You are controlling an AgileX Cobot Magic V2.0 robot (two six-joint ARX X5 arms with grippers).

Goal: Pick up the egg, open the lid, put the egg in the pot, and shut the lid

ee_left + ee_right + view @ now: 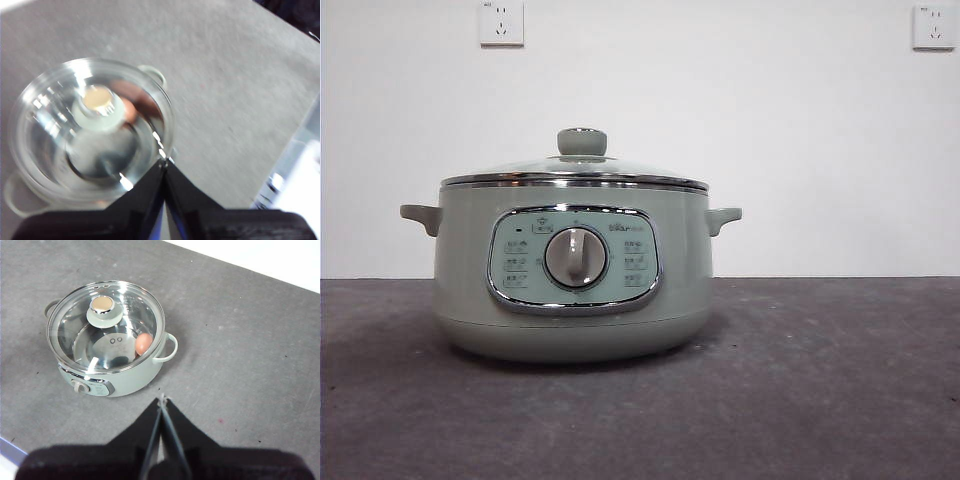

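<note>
Already the pot [107,372] stands on the counter [240,365], heavy and stiff, with the lid [106,326] closed on it; we would take this slippery glass by its knob [102,310]. Inside, near one handle, lies the fragile egg [143,344]. Both clenched tools, left tool [164,165] and right tool [162,401], hang above, holding nothing.

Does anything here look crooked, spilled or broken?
Nothing stands out. The lid sits level and closed on the pot, with the egg lying whole inside, seen through the glass. No spills show on the table.
</note>
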